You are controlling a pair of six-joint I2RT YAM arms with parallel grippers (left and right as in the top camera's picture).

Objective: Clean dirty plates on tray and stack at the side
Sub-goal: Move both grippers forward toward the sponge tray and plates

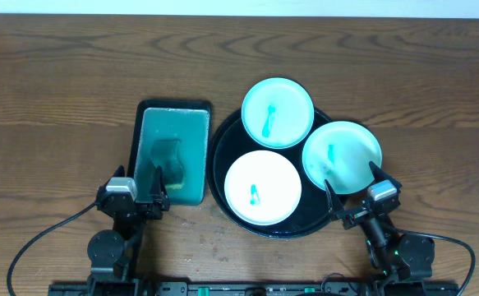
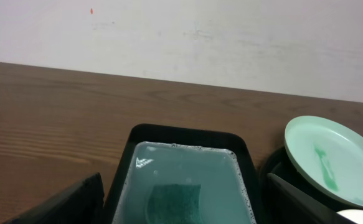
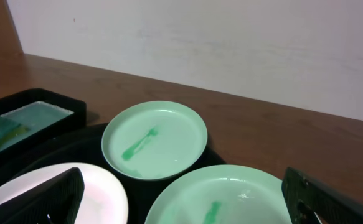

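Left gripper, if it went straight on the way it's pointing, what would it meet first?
Most likely the rectangular black tray of teal water. The open left gripper points straight at it, and a dark sponge lies inside. Depth is hard to judge here.

Looks like a robotics lab bench rather than a kitchen. Bare wooden table (image 1: 58, 66) set against a plain white wall (image 2: 181, 37); a left arm (image 1: 108, 245) and a right arm (image 1: 410, 255) mounted on a black rail (image 1: 247, 289) at the near edge, with black cables (image 1: 48, 232) trailing across the wood. Teal liquid held in a small rectangular tray (image 1: 173, 105) on the tabletop.
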